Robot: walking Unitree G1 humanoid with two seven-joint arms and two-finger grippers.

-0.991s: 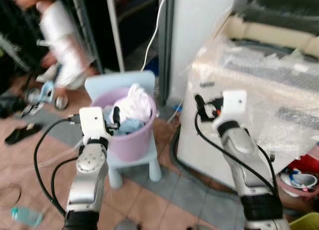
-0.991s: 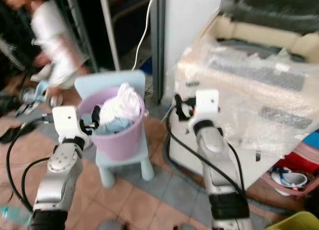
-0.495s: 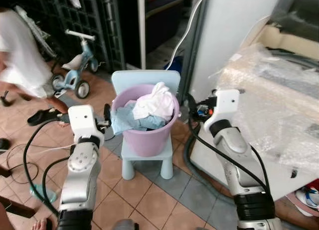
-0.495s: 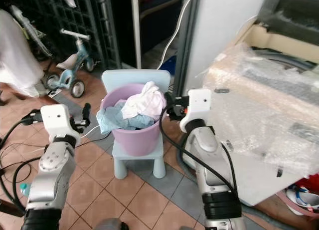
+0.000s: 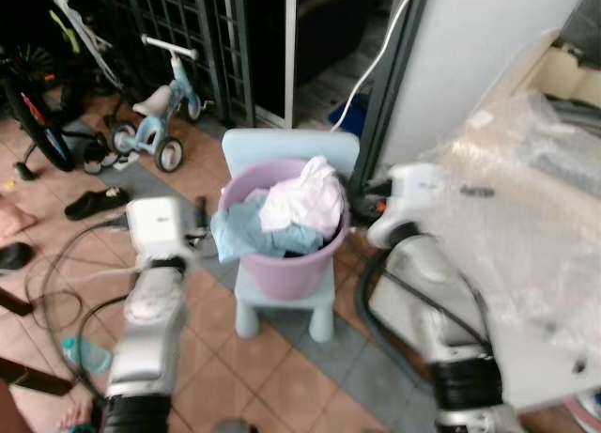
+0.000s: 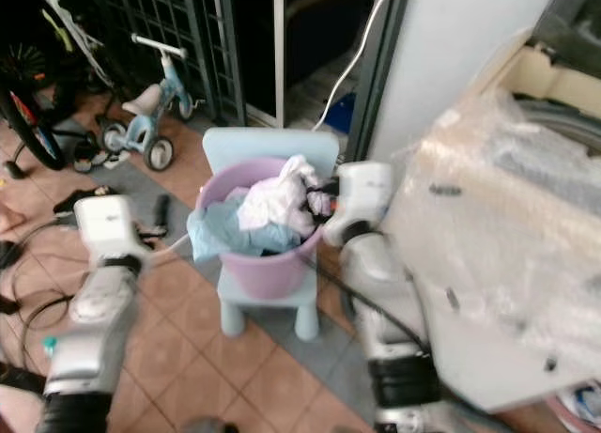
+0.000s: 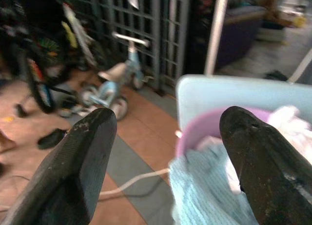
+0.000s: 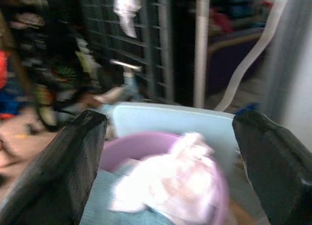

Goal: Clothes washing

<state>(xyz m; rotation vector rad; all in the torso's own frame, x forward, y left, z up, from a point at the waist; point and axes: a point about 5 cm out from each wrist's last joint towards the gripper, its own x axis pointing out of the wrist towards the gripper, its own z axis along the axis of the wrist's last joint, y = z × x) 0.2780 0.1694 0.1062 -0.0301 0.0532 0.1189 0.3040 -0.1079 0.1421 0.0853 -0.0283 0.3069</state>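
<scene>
While both silver arms are raised, the round lilac plastic bucket (image 5: 286, 255) sits on a pale blue child's chair (image 5: 284, 297), heaped with white cloth (image 5: 305, 198) and light blue cloth (image 5: 246, 234). Left gripper (image 7: 165, 156) stands wide apart just left of the bucket; right gripper (image 8: 170, 161), also wide, faces it from the right. A blue tricycle (image 5: 155, 123) stands behind.

Lilac bucket (image 5: 286, 269) at frame centre holds white cloth (image 5: 305, 198) and pale blue cloth (image 5: 246, 234); the chair (image 5: 282, 292) under it is light blue; floor tiles (image 5: 235, 386) terracotta; tricycle (image 5: 155, 114), upper left, blue and white.
</scene>
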